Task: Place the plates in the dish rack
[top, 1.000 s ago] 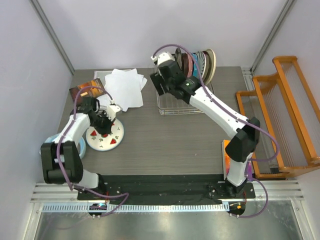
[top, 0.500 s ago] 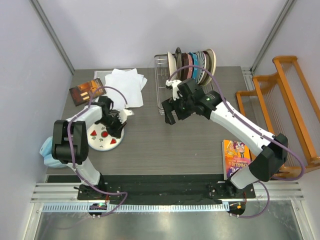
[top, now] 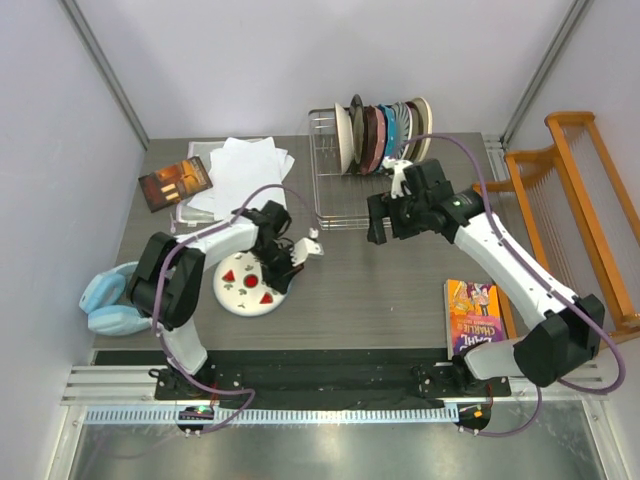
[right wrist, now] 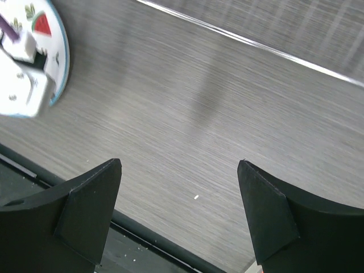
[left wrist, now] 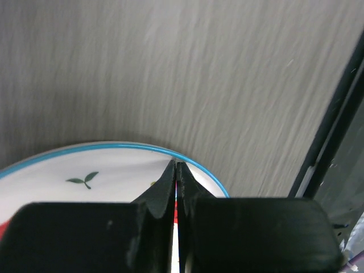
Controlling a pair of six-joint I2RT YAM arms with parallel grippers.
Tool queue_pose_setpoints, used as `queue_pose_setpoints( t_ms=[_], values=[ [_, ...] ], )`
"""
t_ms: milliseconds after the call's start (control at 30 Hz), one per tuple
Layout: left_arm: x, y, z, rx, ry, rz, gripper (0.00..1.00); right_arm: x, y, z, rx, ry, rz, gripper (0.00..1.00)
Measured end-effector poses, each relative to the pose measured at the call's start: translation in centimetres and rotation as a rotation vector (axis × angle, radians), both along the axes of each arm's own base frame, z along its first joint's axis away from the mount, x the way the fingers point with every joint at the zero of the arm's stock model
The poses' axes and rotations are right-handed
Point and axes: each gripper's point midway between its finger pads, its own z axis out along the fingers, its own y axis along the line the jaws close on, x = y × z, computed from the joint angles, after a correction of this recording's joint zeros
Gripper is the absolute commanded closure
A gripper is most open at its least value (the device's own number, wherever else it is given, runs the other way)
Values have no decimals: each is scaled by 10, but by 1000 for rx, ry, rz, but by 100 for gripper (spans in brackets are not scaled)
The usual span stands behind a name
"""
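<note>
- The left pincer (top: 283, 270) is closed at the right-hand rim of the strawberry plate (top: 248, 284), with no grip on it yet. In the left wrist view its two fingertips (left wrist: 166, 182) meet at the blue-edged rim with only a sliver of gap.
- The strawberry plate sits on the desk (top: 400, 290) at the front left, well apart from the dish rack (top: 335, 205). I cannot tell whether it lies flat or is just lifted at the right-hand edge.
- The dish rack stands at the back of the desk. The other plates (top: 385, 135) are upright in a row along its far end, and the near slots show bare wire.
- The right pincer (top: 385, 218) hangs just in front of the rack, jaws wide apart and holding nothing. Its wrist view shows only desk between the fingers.
- Step in hand, as I judge it: sliding the last loose plate to the right across the desk, with the earlier ones already racked.
- The next move calls for raising the plate off the desk without it slipping from the rim grip and tipping it on edge. It must then be carried right and back to a free slot beside the other plates.
- The right arm sits between the plate and the rack, so it should clear the way or take a handover.
</note>
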Motion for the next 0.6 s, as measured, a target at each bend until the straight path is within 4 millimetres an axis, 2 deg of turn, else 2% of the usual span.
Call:
queue_pose_setpoints(
  t_ms=[100,233,300,333,367,400,467,533,567,600],
  values=[
    [-11,-35,1,-8,17,-58,100,-7,-21,-1,11,2,-54,12],
    [-26,-96,2,-50,6,-138,100,-20,-35,-3,36,9,-82,12],
    [-34,-124,5,-70,3,-151,91,-24,-39,-5,45,15,-92,12],
    [-36,-133,8,-77,4,-147,82,-26,-41,-6,48,20,-95,12],
    [-39,-147,14,-92,6,-140,68,-27,-42,-8,51,26,-99,12],
    [-39,-159,23,-110,5,-119,63,-28,-43,-10,53,32,-102,12],
    [-35,-165,36,-112,3,-64,50,-25,-44,-8,70,22,-115,12],
    [-28,-160,56,-133,-8,30,39,-19,-42,-3,106,-11,-126,12],
    [-17,-156,72,-163,-44,90,32,-27,-38,-8,130,14,-112,12],
    [-6,-147,90,-193,-81,164,30,-34,-35,-14,144,40,-100,12]
  ],
)
